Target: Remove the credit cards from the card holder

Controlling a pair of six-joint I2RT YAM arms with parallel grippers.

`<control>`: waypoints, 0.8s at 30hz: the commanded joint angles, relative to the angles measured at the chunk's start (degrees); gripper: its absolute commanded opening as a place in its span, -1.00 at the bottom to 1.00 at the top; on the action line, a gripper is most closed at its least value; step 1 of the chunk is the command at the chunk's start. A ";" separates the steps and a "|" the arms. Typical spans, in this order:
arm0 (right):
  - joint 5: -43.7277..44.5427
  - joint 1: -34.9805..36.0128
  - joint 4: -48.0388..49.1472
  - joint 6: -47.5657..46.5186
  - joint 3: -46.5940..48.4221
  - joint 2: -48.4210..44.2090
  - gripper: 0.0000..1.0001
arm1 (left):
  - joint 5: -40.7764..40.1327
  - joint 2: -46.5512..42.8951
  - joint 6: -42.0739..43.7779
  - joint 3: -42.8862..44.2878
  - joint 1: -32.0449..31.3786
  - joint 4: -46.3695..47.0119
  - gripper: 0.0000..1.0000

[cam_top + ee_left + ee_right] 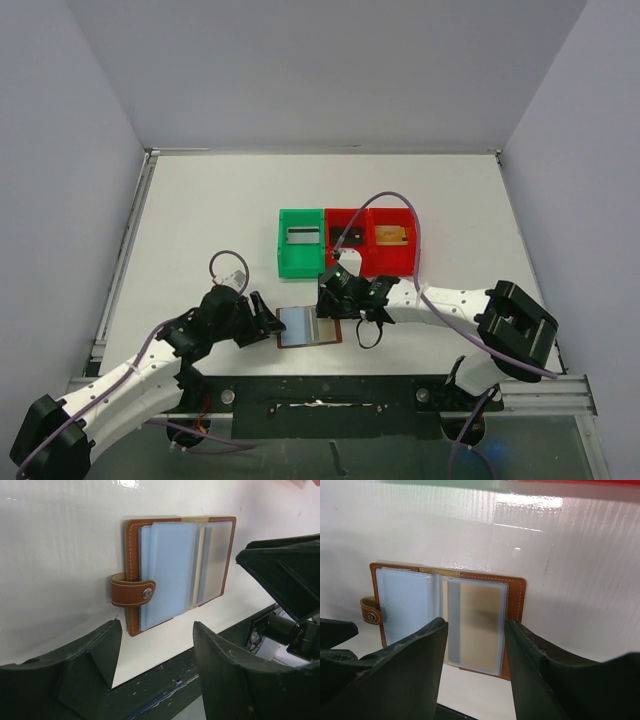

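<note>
Brown card holder [309, 326] lies open and flat at near edge of table [200, 220], long axis left-right, between both arms. Our left gripper [268, 322] sits just left of snap strap [131, 592], jaws apart, empty. Our right gripper [476, 627] hangs above right page, jaws apart, bracketing tan card [475, 610] in its sleeve; we judge it nearer.

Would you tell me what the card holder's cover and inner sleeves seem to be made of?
The card holder cover looks like matte brown leather, or imitation, with pale stitching along its edge. Its snap looks like shiny metal. The inner sleeves seem translucent plastic: a card shows dimly through.
</note>
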 commanded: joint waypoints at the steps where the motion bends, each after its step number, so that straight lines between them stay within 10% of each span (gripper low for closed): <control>1: -0.46 1.00 1.72 1.94 0.65 1.37 0.00 | -1.52 0.44 -0.80 -0.24 -1.38 5.76 0.10; 24: -5.54 0.51 8.36 -0.77 -0.54 3.01 -0.51 | 0.69 8.26 0.92 -1.95 -3.13 12.44 -0.43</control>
